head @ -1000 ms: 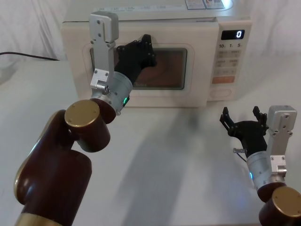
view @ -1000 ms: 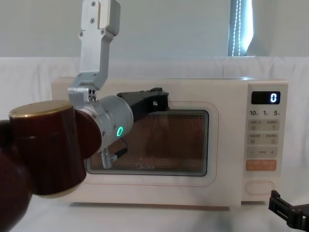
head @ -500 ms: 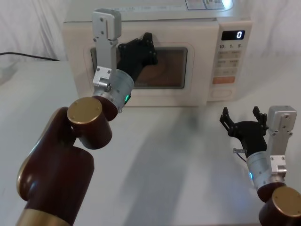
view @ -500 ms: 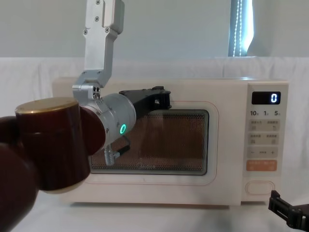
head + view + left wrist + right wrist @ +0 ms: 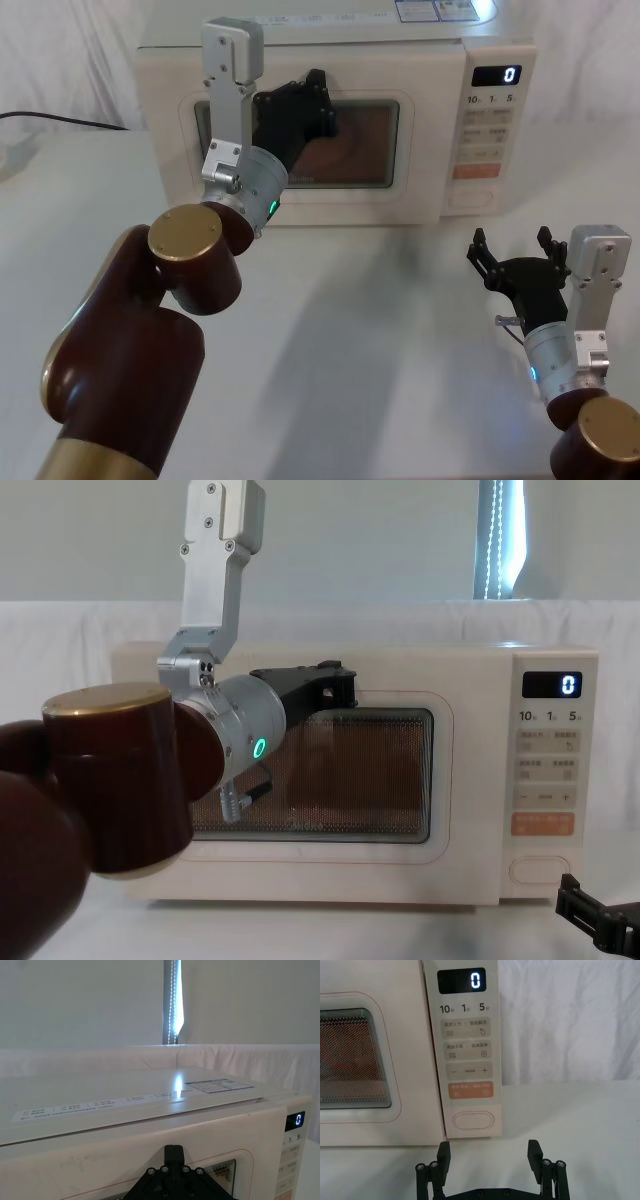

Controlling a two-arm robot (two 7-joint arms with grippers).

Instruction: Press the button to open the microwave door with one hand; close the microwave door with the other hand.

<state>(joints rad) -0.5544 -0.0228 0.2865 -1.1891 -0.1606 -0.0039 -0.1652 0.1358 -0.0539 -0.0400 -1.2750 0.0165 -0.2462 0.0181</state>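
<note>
The cream microwave door (image 5: 372,140) with its dark window stands slightly ajar from the oven front, also seen in the chest view (image 5: 380,780). My left gripper (image 5: 318,92) is shut, its black tip (image 5: 174,1152) against the door's upper frame above the window (image 5: 343,688). The wide cream button (image 5: 473,1121) sits at the bottom of the control panel (image 5: 473,197), under the orange key. My right gripper (image 5: 489,1152) hangs open low over the table in front of the panel, apart from the button (image 5: 537,868). In the head view the right gripper (image 5: 513,243) is at lower right.
The microwave stands at the back of a white-covered table (image 5: 380,330). Its display (image 5: 508,73) reads 0. A black cable (image 5: 60,120) runs along the far left. White curtains hang behind.
My left arm has shifted slightly right along the door front. The right gripper has not moved.
</note>
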